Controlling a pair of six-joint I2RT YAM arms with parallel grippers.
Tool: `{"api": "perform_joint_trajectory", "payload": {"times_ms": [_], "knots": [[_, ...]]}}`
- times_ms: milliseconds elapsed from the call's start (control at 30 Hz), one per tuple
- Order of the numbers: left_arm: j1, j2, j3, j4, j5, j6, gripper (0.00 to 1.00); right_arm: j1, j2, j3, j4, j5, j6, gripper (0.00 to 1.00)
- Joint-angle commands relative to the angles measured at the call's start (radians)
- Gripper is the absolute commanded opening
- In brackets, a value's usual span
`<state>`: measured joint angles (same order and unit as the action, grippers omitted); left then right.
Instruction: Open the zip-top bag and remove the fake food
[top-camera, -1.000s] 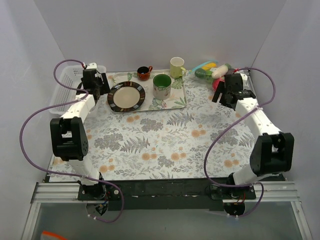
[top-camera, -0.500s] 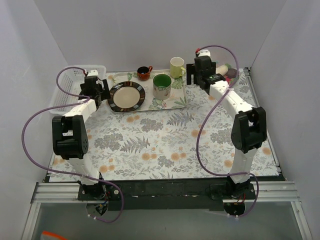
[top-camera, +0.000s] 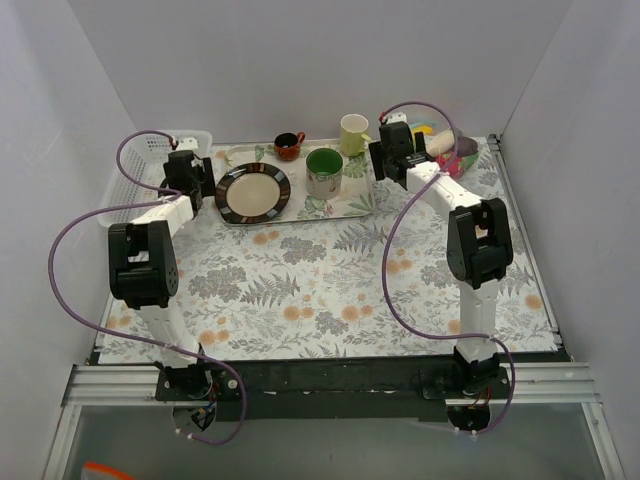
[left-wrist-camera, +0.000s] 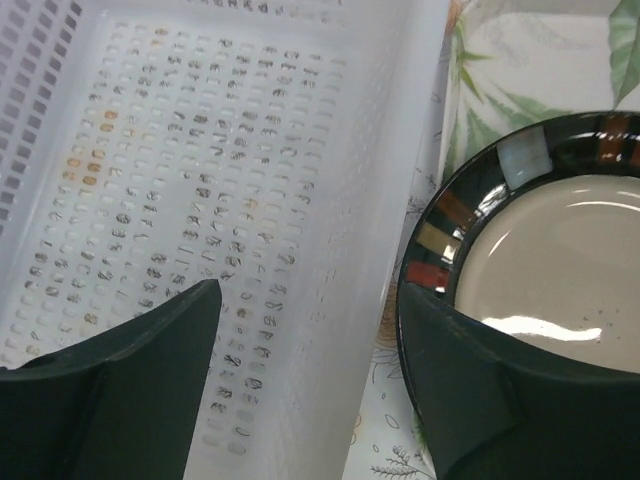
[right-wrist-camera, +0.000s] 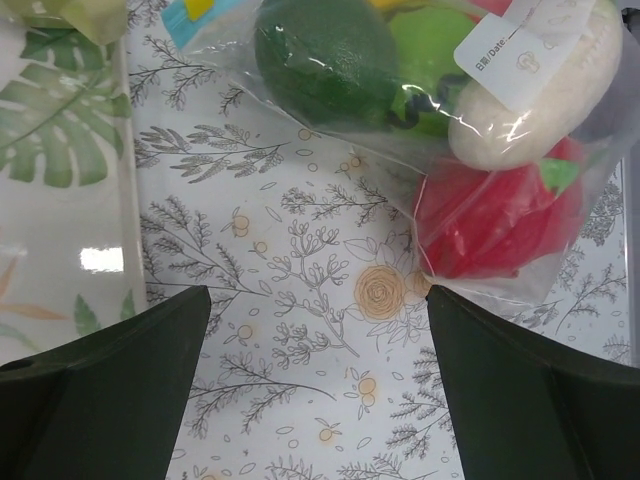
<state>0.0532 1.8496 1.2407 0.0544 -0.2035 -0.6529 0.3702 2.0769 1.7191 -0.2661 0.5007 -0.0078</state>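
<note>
Left gripper (left-wrist-camera: 305, 300) first: its dark fingers are spread with nothing between them. It hangs off the left end of the tray (top-camera: 345, 205), above the seam where the white perforated basket (left-wrist-camera: 200, 150) meets the striped-rim plate (left-wrist-camera: 540, 250). The right gripper (right-wrist-camera: 315, 300) is spread too and holds nothing, poised over printed cloth just past the tray's right end.

Nearest me, a black rail (top-camera: 330, 380) carries both arm bases. From there the worktop (top-camera: 330, 280) runs back under a cloth of grey ferns and orange blossoms.

The leaf-patterned tray lies across the far part. The plate sits at its left end and a green-lined mug (top-camera: 324, 172) right of its middle. A small brown cup (top-camera: 288, 146) and a pale yellow cup (top-camera: 353, 133) stand at its far edge. The basket stands against the tray's left side.

Beyond the tray's right end lies the zip-top bag (right-wrist-camera: 430, 120), clear and crinkled, with a light blue strip at its mouth and a white label on its side. The fake food (right-wrist-camera: 325, 45) is inside it: dark green, lime, white and red pieces pressed against the plastic. Whether the zip is closed I cannot tell.

Plain pale walls (top-camera: 300, 60) close in the left, right and back.
</note>
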Motion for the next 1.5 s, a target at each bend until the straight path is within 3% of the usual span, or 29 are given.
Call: {"api": "perform_joint_trajectory", "payload": {"times_ms": [0, 67, 133, 267, 567, 767, 1033, 1133, 1300, 1467], "knots": [[0.017, 0.011, -0.035, 0.051, -0.027, 0.042, 0.56, 0.001, 0.044, 0.053, 0.056, 0.099, -0.057, 0.98], [0.017, 0.022, -0.041, 0.061, -0.036, 0.044, 0.47, 0.003, 0.067, 0.072, 0.062, 0.147, -0.061, 0.98], [0.02, 0.03, -0.044, 0.067, -0.039, 0.045, 0.3, 0.001, 0.104, 0.089, 0.062, 0.191, -0.06, 0.98], [0.031, 0.036, -0.041, 0.027, 0.019, 0.039, 0.19, -0.001, 0.16, 0.135, 0.068, 0.265, -0.049, 0.97], [0.028, -0.096, -0.096, -0.162, 0.202, -0.019, 0.13, -0.056, 0.247, 0.252, 0.062, 0.338, 0.023, 0.92], [0.01, -0.208, -0.104, -0.361, 0.492, -0.021, 0.08, -0.097, 0.259, 0.283, 0.025, 0.319, 0.094, 0.91], [-0.102, -0.335, -0.087, -0.66, 0.697, 0.197, 0.02, -0.116, 0.229, 0.238, 0.021, 0.254, 0.117, 0.88], [-0.122, -0.43, -0.099, -0.734, 0.722, 0.315, 0.02, -0.117, 0.216, 0.215, 0.013, 0.245, 0.127, 0.82], [-0.13, -0.501, -0.057, -0.844, 0.69, 0.374, 0.01, -0.117, 0.164, 0.148, 0.018, 0.22, 0.143, 0.59], [-0.131, -0.572, -0.109, -0.817, 0.541, 0.357, 0.01, -0.114, 0.091, 0.083, 0.037, 0.19, 0.144, 0.56]]}}
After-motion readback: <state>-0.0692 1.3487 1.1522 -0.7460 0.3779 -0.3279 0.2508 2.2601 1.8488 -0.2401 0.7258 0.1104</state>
